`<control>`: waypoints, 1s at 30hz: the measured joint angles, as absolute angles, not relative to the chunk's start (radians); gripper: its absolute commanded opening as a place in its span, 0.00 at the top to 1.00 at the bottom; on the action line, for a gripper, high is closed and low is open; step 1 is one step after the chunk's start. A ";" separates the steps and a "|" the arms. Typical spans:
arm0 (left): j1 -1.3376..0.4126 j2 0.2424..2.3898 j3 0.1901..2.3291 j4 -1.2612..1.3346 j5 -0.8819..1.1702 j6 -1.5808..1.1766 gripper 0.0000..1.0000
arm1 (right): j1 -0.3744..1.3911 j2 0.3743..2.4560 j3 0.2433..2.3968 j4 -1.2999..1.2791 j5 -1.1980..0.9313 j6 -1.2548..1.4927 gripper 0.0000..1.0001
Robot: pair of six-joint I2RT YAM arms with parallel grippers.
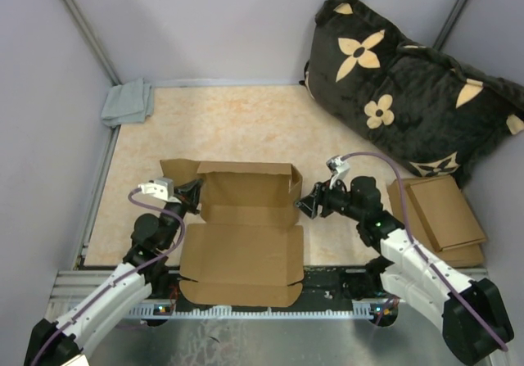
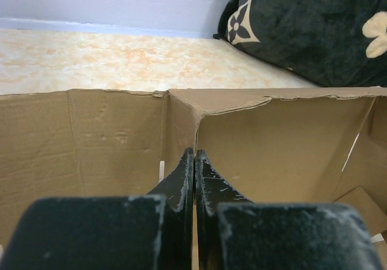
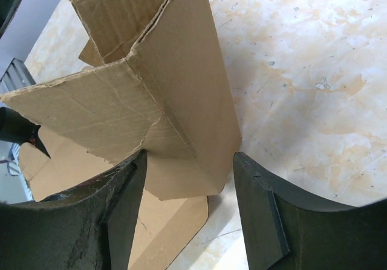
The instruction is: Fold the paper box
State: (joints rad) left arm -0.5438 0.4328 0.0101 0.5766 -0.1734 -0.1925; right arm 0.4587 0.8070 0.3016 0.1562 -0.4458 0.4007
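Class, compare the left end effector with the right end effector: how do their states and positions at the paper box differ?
The left end effector is shut, pinching a left-side wall of the paper box. The right end effector is open, its fingers straddling a right-side flap. The left one grips cardboard, while the right one only brackets it. Both are black and work at the box's upright walls.

Flowered cushion [image 1: 409, 88], grey cloth [image 1: 127, 102] and cardboard pile [image 1: 442, 214] rest on the table [image 1: 237, 124].

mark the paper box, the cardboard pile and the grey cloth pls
paper box [image 1: 241, 255]: top external view, on its flat near panel.
cardboard pile [image 1: 446, 212]: top external view, middle of the top piece.
grey cloth [image 1: 127, 102]: top external view, centre of the cloth.
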 measured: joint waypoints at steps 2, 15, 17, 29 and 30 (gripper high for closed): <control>-0.546 0.444 0.010 0.580 -0.173 -0.183 1.00 | 0.460 0.819 0.302 0.168 -0.441 0.393 0.39; -0.560 0.546 0.010 0.654 -0.167 -0.156 1.00 | 0.555 0.932 0.382 0.196 -0.351 0.324 0.34; -0.562 0.565 0.010 0.664 -0.165 -0.152 1.00 | 0.570 0.955 0.398 0.202 -0.324 0.320 0.34; -0.572 0.569 0.010 0.673 -0.172 -0.137 1.00 | 0.688 1.153 0.520 0.187 -0.126 0.288 0.38; -0.572 0.568 0.010 0.673 -0.174 -0.137 1.00 | 0.698 1.158 0.532 0.171 -0.105 0.288 0.37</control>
State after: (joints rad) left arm -0.5720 0.5678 0.0101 0.6731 -0.1741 -0.1371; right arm 0.6975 1.1576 0.5323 0.1711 -0.1055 0.2878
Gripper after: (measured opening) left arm 0.007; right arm 0.618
